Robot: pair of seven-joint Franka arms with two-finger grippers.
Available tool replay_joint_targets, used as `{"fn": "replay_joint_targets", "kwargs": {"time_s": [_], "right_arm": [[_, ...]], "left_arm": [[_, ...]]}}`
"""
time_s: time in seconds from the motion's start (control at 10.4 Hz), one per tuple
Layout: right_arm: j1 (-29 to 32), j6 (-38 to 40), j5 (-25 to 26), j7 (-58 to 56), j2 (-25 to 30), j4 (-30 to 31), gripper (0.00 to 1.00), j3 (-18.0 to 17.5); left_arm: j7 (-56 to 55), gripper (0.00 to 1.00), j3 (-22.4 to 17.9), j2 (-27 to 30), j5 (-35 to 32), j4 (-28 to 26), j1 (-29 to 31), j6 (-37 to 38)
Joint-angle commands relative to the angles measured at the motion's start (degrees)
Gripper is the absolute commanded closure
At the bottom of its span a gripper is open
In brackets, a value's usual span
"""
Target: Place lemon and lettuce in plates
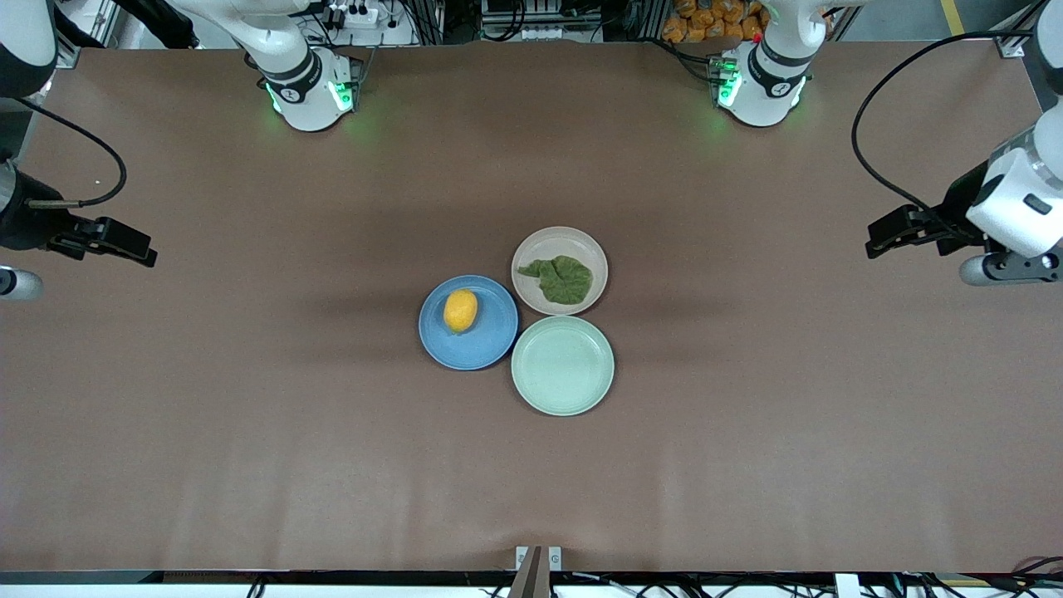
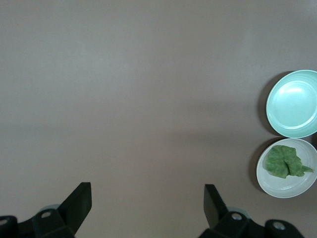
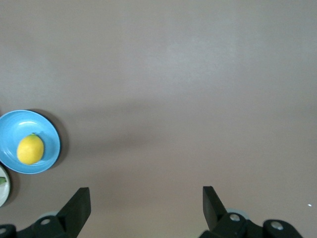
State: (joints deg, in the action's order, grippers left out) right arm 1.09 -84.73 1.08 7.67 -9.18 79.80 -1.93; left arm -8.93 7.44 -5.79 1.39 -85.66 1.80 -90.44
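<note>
Right claw (image 1: 137,249) held over desk (image 1: 249,415) at right arm's end, fingers spread wide, nothing gripped. Lemon (image 1: 460,311) seated in blue plate (image 1: 490,340). Lettuce (image 1: 560,278) laid in beige plate (image 1: 531,249), touching blue plate. Mint-green plate (image 1: 562,365) set nearer camera. Left claw (image 1: 884,237) held wide, nothing gripped, over left arm's end.

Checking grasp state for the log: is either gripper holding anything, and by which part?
Nothing is held. The left gripper and right gripper are both open over bare table. The lemon lies in the blue plate, the lettuce in the beige plate.

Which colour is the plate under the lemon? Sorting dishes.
Blue plate, clearest in the front view.
</note>
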Motion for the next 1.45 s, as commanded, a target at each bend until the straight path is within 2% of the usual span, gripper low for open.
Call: {"fn": "replay_joint_targets", "kwargs": {"time_s": [0.0,0.1,0.58,0.68,0.77,1.35], "right_arm": [[0.6,1.0,1.8,-0.3,0.8,-0.4,0.00,-0.4],[0.8,0.9,1.9,0.0,0.7,-1.6,0.00,-0.4],[1.4,-0.7,2.2,-0.8,0.9,-4.5,0.00,-0.8],[1.4,-0.3,3.5,-0.6,1.1,-4.5,0.00,-2.4],[1.5,-0.1,3.6,-0.4,1.3,-4.5,0.00,-2.6],[1.3,1.6,3.0,0.2,2.5,-3.9,0.00,-2.2]], "left_arm": [[0.8,0.00,-0.7,0.5,-1.1,1.7,0.0,1.2],[1.5,0.00,-0.5,0.8,-3.3,1.7,0.1,1.4],[0.4,0.00,-0.8,3.7,-1.8,0.8,0.3,3.8],[0.4,0.00,-1.2,3.9,-1.8,0.6,0.5,3.9],[0.4,0.00,-1.5,4.3,-1.7,-0.1,1.3,4.3],[2.8,0.00,-1.7,3.6,-2.6,0.4,-0.3,4.2]]}}
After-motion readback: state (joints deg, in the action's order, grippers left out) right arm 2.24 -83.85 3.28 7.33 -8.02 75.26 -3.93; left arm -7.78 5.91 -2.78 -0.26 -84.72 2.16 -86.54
